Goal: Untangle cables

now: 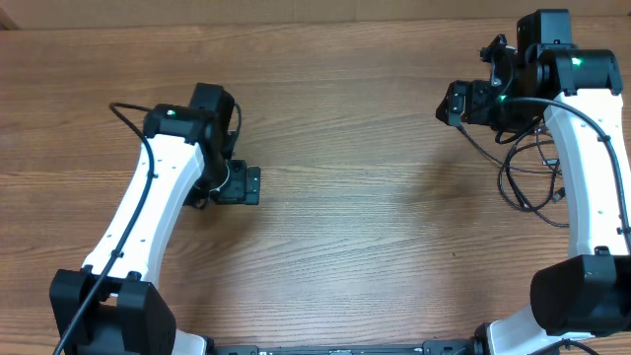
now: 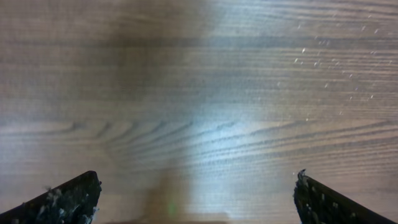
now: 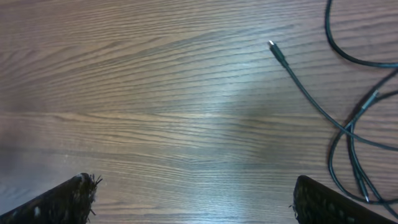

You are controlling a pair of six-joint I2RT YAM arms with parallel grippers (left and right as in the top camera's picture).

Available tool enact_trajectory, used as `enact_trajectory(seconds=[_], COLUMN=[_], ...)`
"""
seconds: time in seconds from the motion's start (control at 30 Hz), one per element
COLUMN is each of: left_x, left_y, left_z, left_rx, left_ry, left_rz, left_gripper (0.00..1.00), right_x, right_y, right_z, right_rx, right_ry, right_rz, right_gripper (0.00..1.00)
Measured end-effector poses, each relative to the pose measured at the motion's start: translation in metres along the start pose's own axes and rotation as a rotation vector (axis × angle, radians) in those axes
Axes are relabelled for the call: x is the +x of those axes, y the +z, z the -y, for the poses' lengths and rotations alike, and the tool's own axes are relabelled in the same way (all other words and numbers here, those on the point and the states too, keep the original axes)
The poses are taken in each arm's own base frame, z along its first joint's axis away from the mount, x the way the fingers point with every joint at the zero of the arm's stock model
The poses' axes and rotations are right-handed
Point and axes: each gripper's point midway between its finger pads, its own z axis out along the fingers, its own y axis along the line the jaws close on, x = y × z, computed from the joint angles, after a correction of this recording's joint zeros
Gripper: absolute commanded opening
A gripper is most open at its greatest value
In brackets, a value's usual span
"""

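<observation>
The cables (image 1: 507, 185) are thin black cords lying in loose, crossing loops on the wooden table at the right, partly hidden under my right arm. In the right wrist view they cross at the right edge (image 3: 348, 127), and one silver-tipped plug end (image 3: 272, 45) points up and left. My right gripper (image 1: 453, 104) (image 3: 193, 186) is open and empty above bare wood, left of the cables. My left gripper (image 1: 248, 184) (image 2: 196, 186) is open and empty over bare wood at the left, far from the cables.
The wooden table (image 1: 345, 227) lies between the two arms. Thick black wires run along both arms. The table's far edge shows at the top of the overhead view.
</observation>
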Motion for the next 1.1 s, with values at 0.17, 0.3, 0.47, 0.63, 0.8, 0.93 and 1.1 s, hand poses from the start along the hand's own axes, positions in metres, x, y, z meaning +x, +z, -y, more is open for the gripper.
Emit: enact_trajectory(seconds=[0.17, 0.3, 0.47, 0.63, 0.8, 0.93, 1.1], left_x=[0.003, -0.002, 0.006, 0.027, 0.062, 0.079, 0.086], left_y=[-0.009, -0.036, -0.083, -0.121, -0.142, -0.152, -0.144], left_z=[0.001, 0.002, 0.001, 0.001, -0.010, -0.018, -0.021], left_rx=[0.019, 0.052, 0.086, 0.125, 0.152, 0.150, 0.135], left_ry=[-0.012, -0.016, -0.008, 0.018, 0.005, -0.012, -0.019], left_rz=[0.022, 0.177, 0.430, 0.705, 0.906, 0.992, 0.958], left_gripper=[1.00, 1.00, 0.99, 0.99, 1.00, 0.99, 1.00], right_x=[0.012, 0.029, 0.051, 0.067, 0.084, 0.085, 0.086], right_y=[0.016, 0.027, 0.016, -0.008, -0.033, -0.055, -0.055], right_z=[0.009, 0.015, 0.015, 0.010, 0.005, 0.000, 0.000], right_rx=[0.025, 0.033, 0.026, 0.009, -0.003, -0.012, -0.013], right_ry=[0.034, 0.044, 0.028, 0.013, -0.007, -0.023, -0.022], right_rz=[-0.021, 0.004, 0.134, 0.297, 0.406, 0.487, 0.485], right_gripper=[1.00, 1.00, 1.00, 1.00, 1.00, 1.00, 1.00])
